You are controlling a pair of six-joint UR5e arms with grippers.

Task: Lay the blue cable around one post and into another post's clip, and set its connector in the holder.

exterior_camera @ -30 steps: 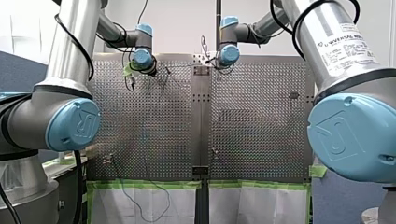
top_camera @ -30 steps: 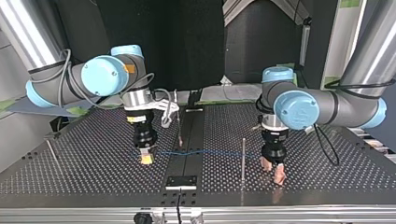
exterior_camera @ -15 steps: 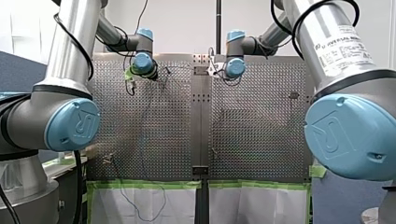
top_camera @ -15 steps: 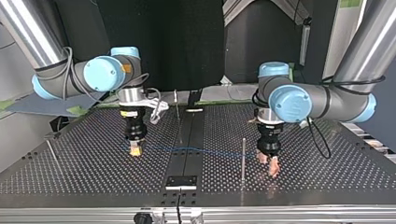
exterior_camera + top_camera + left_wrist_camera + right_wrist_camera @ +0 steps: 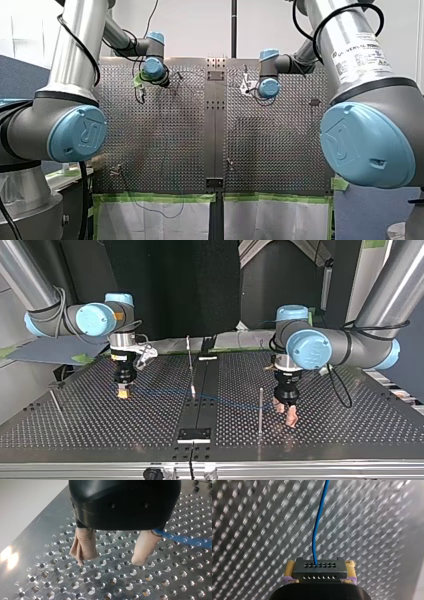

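My right gripper [image 5: 122,393], at the top view's left, has yellow pads and is shut on the cable's dark grey connector [image 5: 319,572]. The blue cable [image 5: 220,399] leaves the connector and runs low over the table, past the middle post [image 5: 190,365], toward my left gripper [image 5: 287,416] at the top view's right. That gripper stands open just above the plate, with beige pads [image 5: 85,545] and nothing between them. The cable [image 5: 181,539] passes beside one of its fingers. A second post [image 5: 260,410] stands close to the left gripper.
A dark block [image 5: 195,434] sits on the centre rail near the top view's front edge. A thin slanted post [image 5: 56,403] stands at that view's far left. The perforated plate [image 5: 350,430] spreads around both grippers. Loose cable [image 5: 160,212] hangs over the table's near edge in the front view.
My right gripper has carried the connector toward the top view's left, drawing the cable longer across the table. My left gripper has shifted only slightly and stays open.
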